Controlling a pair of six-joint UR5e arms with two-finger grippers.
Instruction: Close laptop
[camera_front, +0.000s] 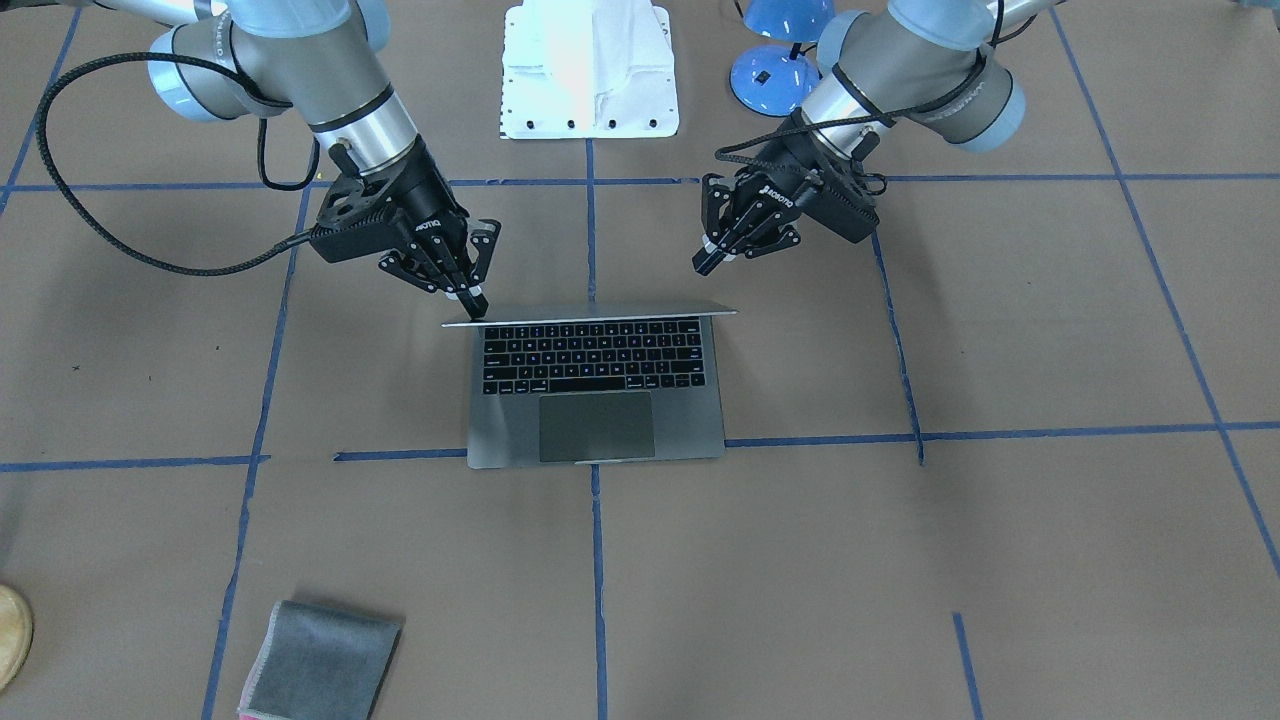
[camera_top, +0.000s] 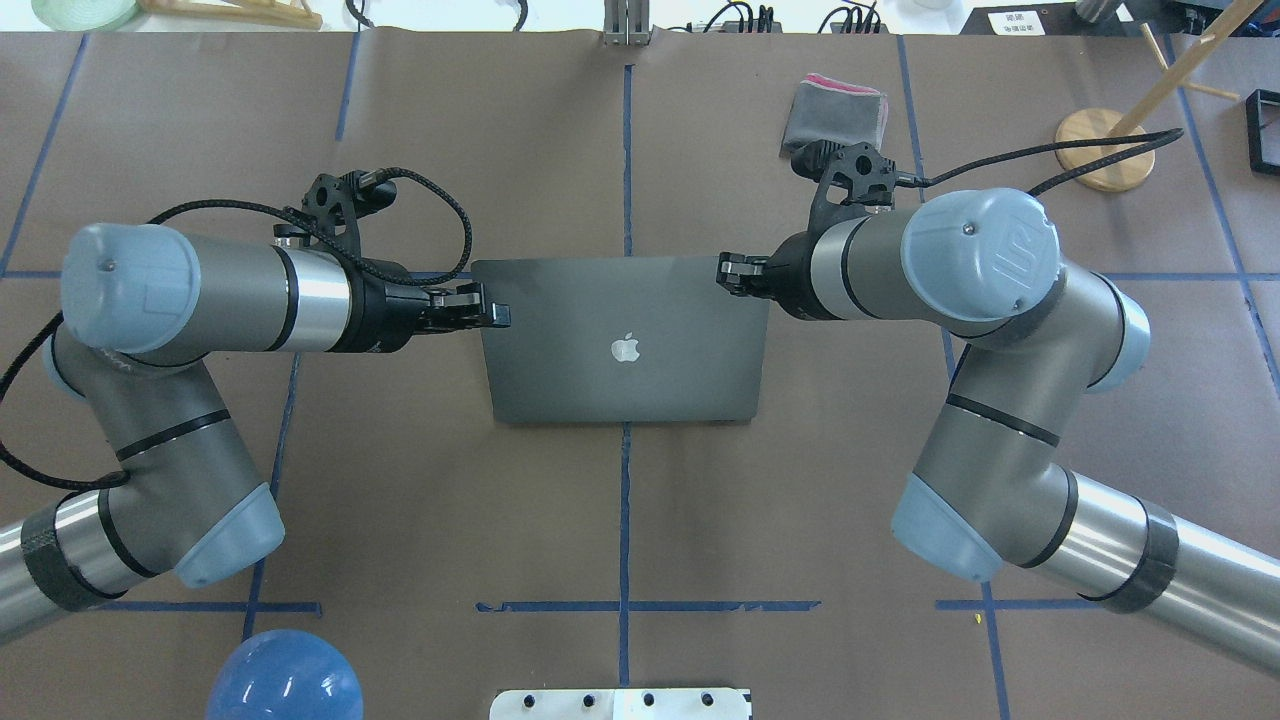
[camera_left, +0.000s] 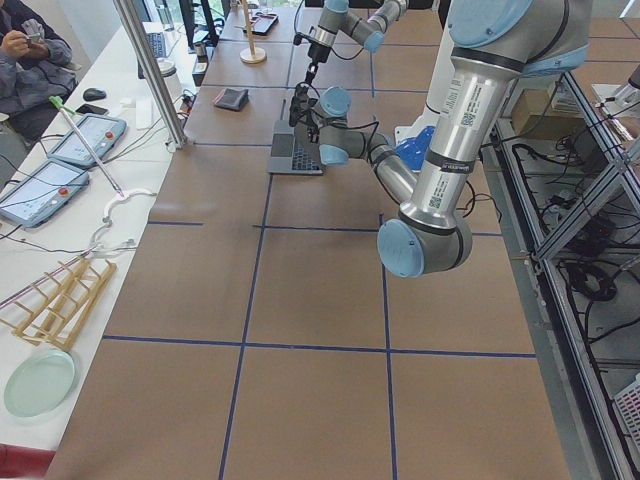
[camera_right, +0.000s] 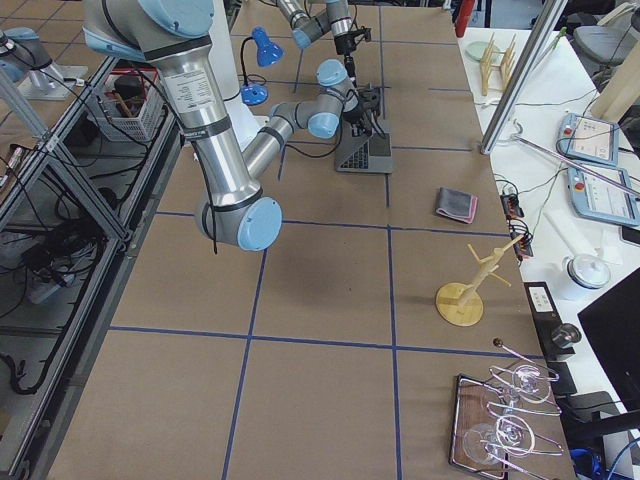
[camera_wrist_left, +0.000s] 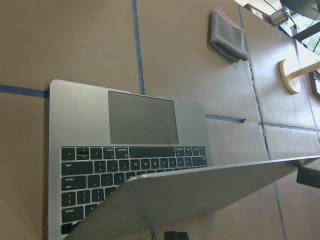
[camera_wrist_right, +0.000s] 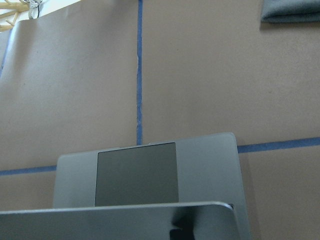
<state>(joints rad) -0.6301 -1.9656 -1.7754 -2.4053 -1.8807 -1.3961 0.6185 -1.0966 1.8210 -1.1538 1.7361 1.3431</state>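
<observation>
— Where's the laptop (camera_front: 595, 400)?

— Flat on the table (camera_front: 1000, 550), just below and in front of both claws, roughly midway between them. Its lid (camera_top: 600, 300) stands raised off the keyboard (camera_front: 592, 355), so it is not yet shut.

— What is the right claw (camera_front: 472, 300) doing?

— Its fingers are pressed together and pinch nothing. The tip points down at the lid's top edge, close to the corner on that claw's side. In the front view it looks to be touching the edge.

— And the left claw (camera_front: 703, 265)?

— Pressed together as well, with nothing between the fingers. It sits behind the lid's other top corner, on the hinge side. The front view shows a gap between its tip and the top edge. I can't tell whether it meets the lid's back lower down.

— Anything else around?

— A folded grey cloth (camera_front: 325, 660) lies well apart from both claws, beyond the laptop's front edge and off toward the right claw's side.
</observation>
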